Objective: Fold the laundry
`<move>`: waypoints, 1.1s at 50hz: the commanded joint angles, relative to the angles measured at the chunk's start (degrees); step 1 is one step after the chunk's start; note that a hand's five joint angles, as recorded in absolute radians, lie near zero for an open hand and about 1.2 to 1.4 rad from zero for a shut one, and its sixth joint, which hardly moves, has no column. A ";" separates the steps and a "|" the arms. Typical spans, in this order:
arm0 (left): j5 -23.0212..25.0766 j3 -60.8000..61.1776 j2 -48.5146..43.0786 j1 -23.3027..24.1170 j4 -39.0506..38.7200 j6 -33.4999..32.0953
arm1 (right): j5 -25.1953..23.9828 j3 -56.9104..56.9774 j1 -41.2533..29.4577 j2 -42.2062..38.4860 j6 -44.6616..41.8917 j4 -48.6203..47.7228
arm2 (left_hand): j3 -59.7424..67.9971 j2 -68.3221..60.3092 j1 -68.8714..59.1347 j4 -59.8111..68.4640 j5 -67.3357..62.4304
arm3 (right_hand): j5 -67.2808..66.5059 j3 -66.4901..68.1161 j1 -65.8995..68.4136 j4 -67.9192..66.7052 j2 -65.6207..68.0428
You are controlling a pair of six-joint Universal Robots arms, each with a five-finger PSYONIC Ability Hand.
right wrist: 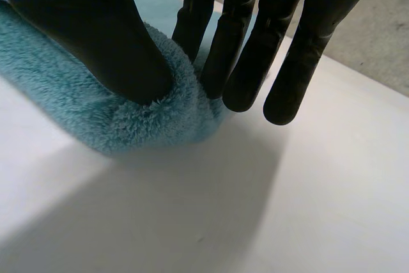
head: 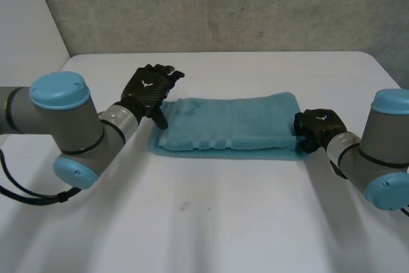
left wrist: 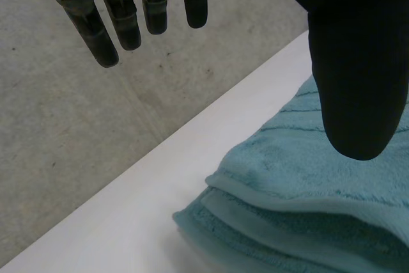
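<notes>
A teal towel (head: 230,123) lies folded into a long strip across the middle of the white table (head: 211,222). My left hand (head: 148,87) hovers just above the towel's left end, open with straight fingers (left wrist: 121,17) and its thumb (left wrist: 358,62) over the folded layers (left wrist: 307,190), holding nothing. My right hand (head: 317,126) is at the towel's right end. Its thumb (right wrist: 96,36) presses down on the fluffy edge (right wrist: 128,119) while its straight fingers (right wrist: 281,43) stand against the far side of that edge, pinching it.
The table's far edge (head: 223,54) runs along a grey wall (head: 223,4). Bare white tabletop spreads in front of the towel and on both sides of it.
</notes>
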State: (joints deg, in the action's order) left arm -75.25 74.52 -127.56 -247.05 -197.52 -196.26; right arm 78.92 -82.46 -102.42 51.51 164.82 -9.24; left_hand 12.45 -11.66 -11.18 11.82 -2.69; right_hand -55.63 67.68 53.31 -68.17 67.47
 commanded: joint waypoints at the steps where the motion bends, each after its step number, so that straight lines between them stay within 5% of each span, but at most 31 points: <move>1: -0.33 7.46 7.56 -3.16 0.21 0.00 | 1.15 5.20 -0.06 0.08 -1.16 2.04 | -2.24 1.45 0.96 -1.61 2.47 | -14.37 12.32 26.69 -11.83 12.53; 8: -0.24 11.53 12.68 -5.98 0.21 0.35 | 3.26 13.01 -1.46 0.17 -6.87 3.26 | -2.24 1.45 0.96 -1.61 2.47 | -14.37 12.32 26.69 -11.83 12.53; 15: 0.11 15.22 14.97 -8.01 0.12 0.53 | 3.61 14.35 -7.88 -0.36 -3.03 9.58 | -2.24 1.45 0.96 -1.61 2.47 | -14.37 12.32 26.69 -11.83 12.53; 19: 0.37 17.33 15.06 -8.10 -0.05 0.35 | 4.22 9.18 -6.83 -0.45 -0.55 9.16 | -2.24 1.45 0.96 -1.61 2.47 | 28.86 -30.90 -16.53 31.40 -30.70; 23: 0.55 17.59 15.06 -8.01 -0.23 0.35 | 4.49 6.19 -4.29 -0.36 -0.72 6.45 | -2.24 1.45 0.96 -1.61 2.47 | 36.00 -38.04 -23.67 38.54 -37.84; 55: 0.46 17.68 13.65 -7.48 -0.58 0.53 | 1.50 3.27 2.05 -0.71 0.33 0.19 | -2.24 1.45 0.96 -1.61 2.47 | 20.73 -22.78 -8.41 23.28 -22.58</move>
State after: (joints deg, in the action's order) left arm -74.80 92.16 -113.84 -254.60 -198.11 -195.74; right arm 80.85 -79.54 -100.17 50.89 164.63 -8.96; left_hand 12.45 -11.66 -11.18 11.82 -2.69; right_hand -24.18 35.47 30.31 -35.43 35.40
